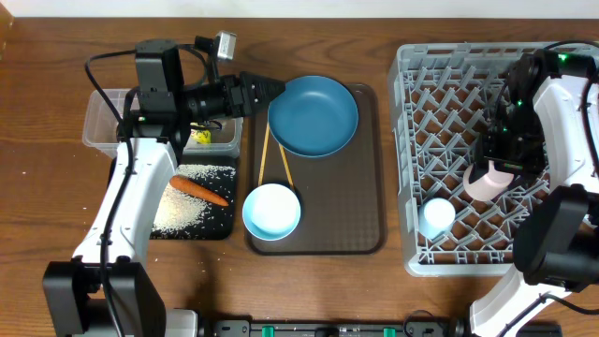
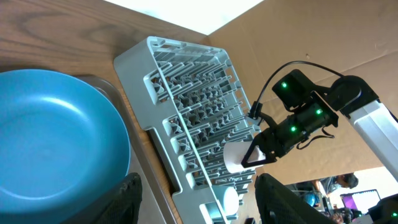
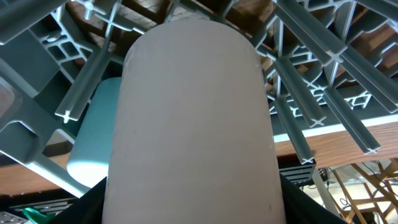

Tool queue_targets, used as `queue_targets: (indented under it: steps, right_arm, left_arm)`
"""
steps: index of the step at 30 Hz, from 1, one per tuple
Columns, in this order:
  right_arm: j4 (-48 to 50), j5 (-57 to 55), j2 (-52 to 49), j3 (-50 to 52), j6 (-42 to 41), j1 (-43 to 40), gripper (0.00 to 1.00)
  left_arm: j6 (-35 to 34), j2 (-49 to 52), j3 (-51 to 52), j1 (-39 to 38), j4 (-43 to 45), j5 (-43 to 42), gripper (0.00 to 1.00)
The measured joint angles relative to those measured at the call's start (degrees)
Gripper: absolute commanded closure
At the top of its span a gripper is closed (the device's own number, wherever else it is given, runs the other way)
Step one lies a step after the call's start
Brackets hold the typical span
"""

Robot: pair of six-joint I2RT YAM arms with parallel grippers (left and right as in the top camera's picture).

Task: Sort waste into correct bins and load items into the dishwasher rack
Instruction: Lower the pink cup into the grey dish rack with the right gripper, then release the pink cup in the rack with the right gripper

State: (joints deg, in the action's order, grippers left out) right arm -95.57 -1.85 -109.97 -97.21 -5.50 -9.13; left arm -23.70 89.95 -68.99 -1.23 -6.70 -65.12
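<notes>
**Right wrist: pink cup clamped over the rack**

Right wrist: pale pink cup fills most of the view. It is a smooth matte cylinder with a rounded far end. right pincer is closed on it, with a dark finger on each side at the bottom of the view. Can't tell which way its mouth faces.

Just behind it are the grey plastic bars and pegs of the dishwasher rack, with wood grain showing through the lattice. light-blue cup sits in the rack just beside the pink one, on its left in this view.

Overhead: the pink cup hangs over the rack's middle-right cells.

Further left, the brown serving tray carries the blue plate, which is round and glossy. It also carries a bowl with a white inside and the thin chopsticks, partly under the plate.

left pincer is at the plate's left rim with its jaws apart, holding nothing.

Far left, the black tray holds loose rice and a carrot. The left arm crosses over this tray. clear tub is behind it, with the yellow-green snack wrapper inside. The wooden counter is under everything.
</notes>
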Motion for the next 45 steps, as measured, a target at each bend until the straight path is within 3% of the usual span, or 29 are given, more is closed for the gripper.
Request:
queue_targets:
  steps: [18, 45]
  right_arm:
    - [3.3, 2.7, 0.0, 4.7, -0.2, -3.7, 0.96]
    - [3.6, 3.4, 0.0, 2.8, -0.1, -4.5, 0.99]
  left_arm:
    - [0.0, 0.0, 0.0, 0.0, 0.0, 0.0, 0.41]
    - [1.3, 0.0, 0.0, 0.0, -0.2, 0.0, 0.41]
